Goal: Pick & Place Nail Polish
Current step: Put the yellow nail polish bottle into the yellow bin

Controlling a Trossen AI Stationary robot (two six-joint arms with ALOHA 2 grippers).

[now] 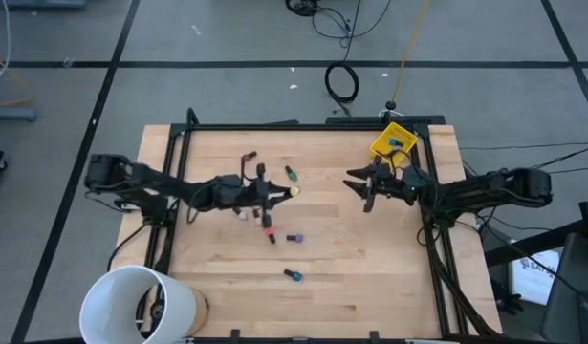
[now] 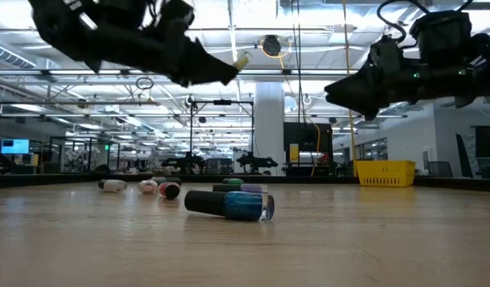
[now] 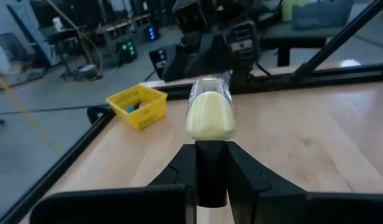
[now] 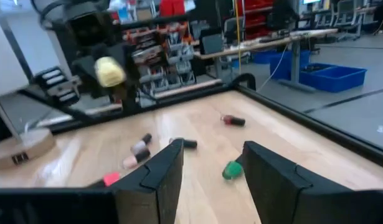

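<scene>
My left gripper point(image 1: 280, 193) hangs over the middle of the table, shut on a pale yellow nail polish bottle point(image 3: 210, 114), which also shows in the low view point(image 2: 241, 60). Facing it from the right, my right gripper point(image 1: 357, 187) stands open with nothing between its fingers point(image 4: 155, 176). On the wood below lie other nail polish bottles on their sides: a green one point(image 1: 290, 174), a red one point(image 1: 270, 232), a purple one point(image 1: 294, 237) and a blue-green one point(image 1: 293, 275). A yellow bin point(image 1: 394, 143) sits at the far right corner. My left gripper pinches the bottle's dark cap point(image 3: 210, 165) between its two fingers. The fingers reach out about level, toward the table's right side, and lie along the bottle. The pale body point(image 2: 242, 59) sticks out past the fingertips, lifted well clear of the table.
A large white bucket point(image 1: 139, 304) stands at the near left corner. A black frame rail point(image 1: 303, 125) runs round the table's edges. More small bottles point(image 4: 136, 152) lie scattered under and beside my left arm. The near right part of the tabletop point(image 1: 380, 277) is bare wood.
</scene>
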